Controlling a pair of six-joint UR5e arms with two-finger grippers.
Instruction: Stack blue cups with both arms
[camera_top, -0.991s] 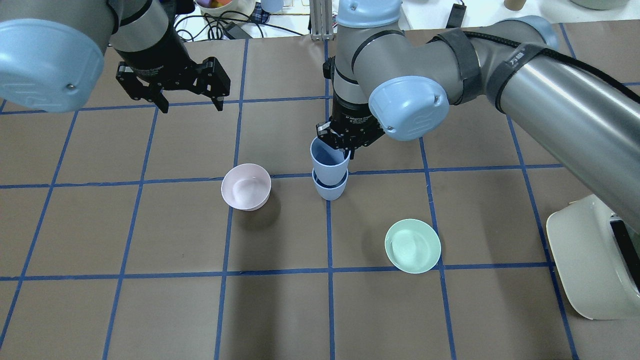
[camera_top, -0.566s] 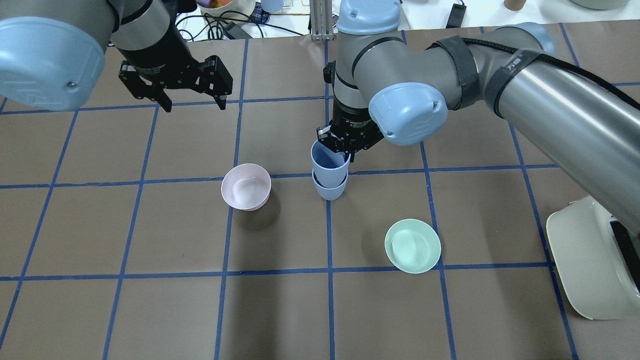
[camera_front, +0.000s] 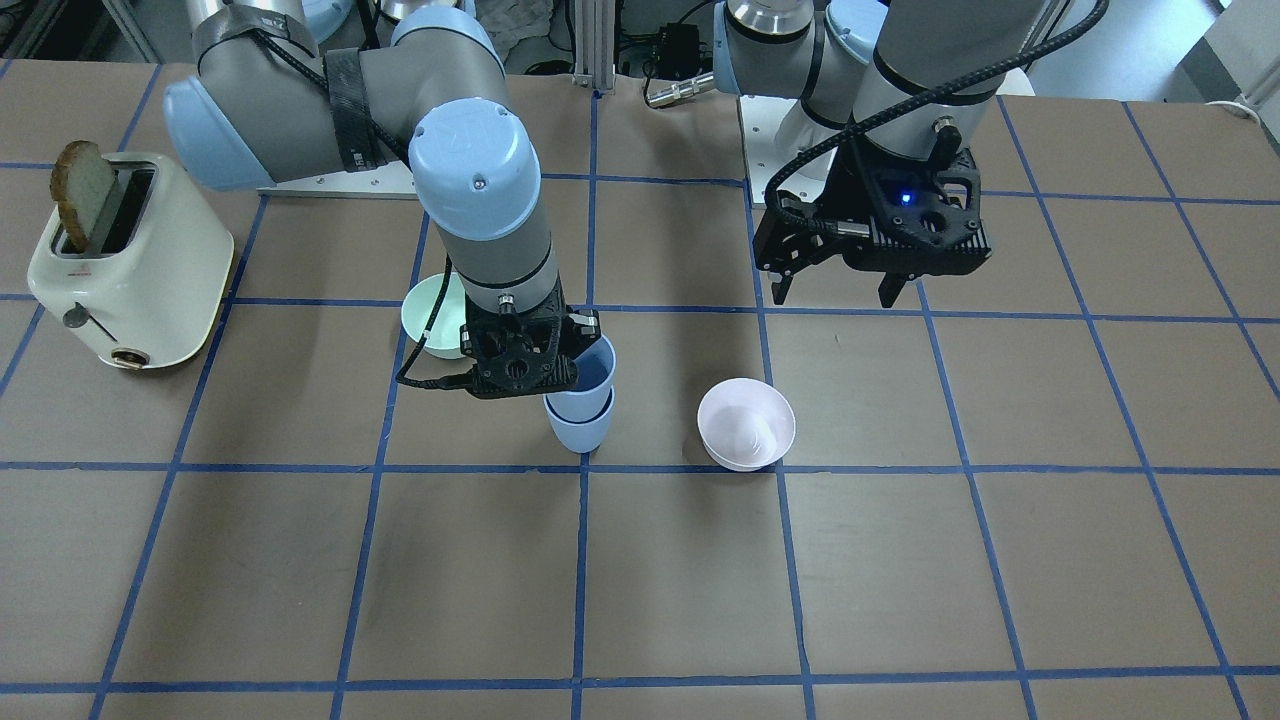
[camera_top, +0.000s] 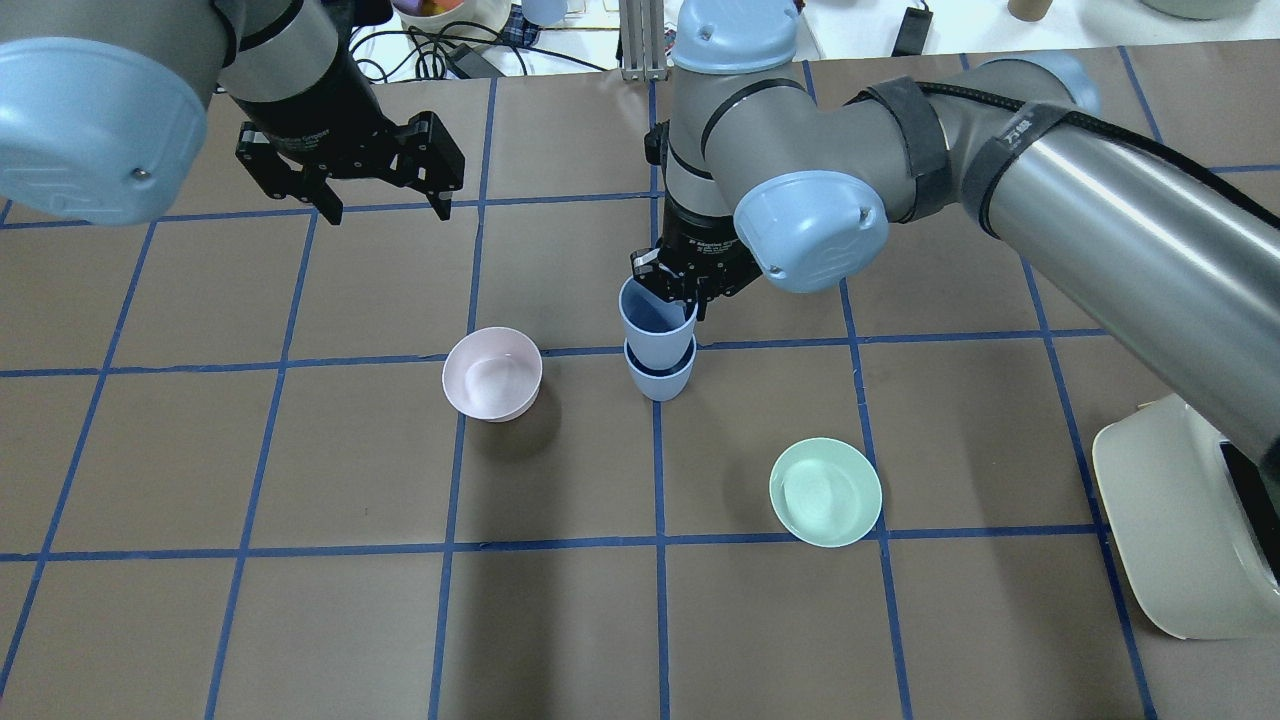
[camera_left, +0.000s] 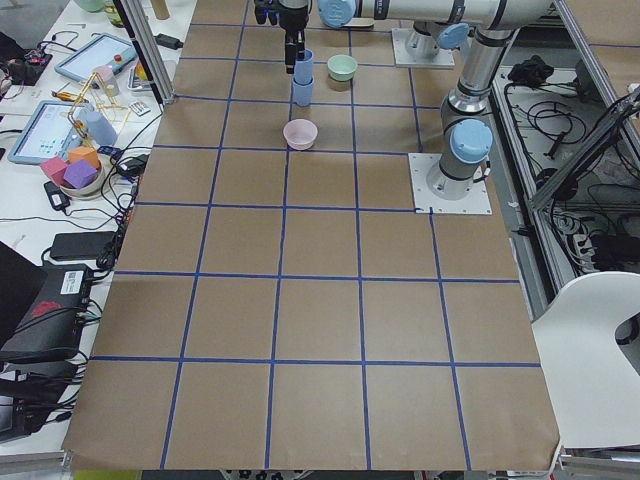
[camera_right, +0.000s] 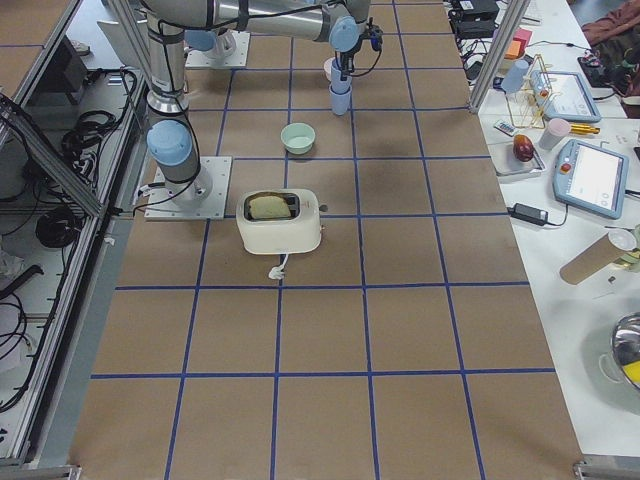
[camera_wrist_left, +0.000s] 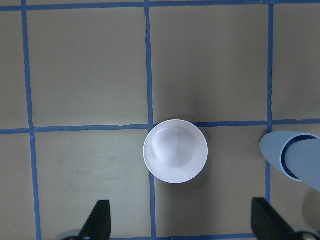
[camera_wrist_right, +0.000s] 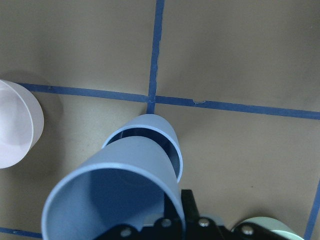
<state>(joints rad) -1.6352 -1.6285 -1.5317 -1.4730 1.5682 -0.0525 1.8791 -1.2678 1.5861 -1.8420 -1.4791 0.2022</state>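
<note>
Upper cup (camera_top: 657, 318): pale blue-grey tapered tumbler, mouth up, leaning slightly, its base inside the lower cup's mouth; the right gripper (camera_top: 686, 300) pinches its rim.
Lower cup (camera_top: 660, 380): identical tumbler, standing upright, mouth up.

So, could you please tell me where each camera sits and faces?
Front-facing: across the table, steeply down; left arm on view's right, right arm left.
Overhead: behind the arms, forward and down; right end effector grips the upper blue cup.
Exterior left: table's left end, along it; both arms upper right.
Exterior right: opposite end; arms upper left, toaster nearer.
Left wrist: straight down on the pink bowl; own fingertips.
Right wrist: down past that cup; end effector's edge.
Shared: both wrists see the pink bowl.
</note>
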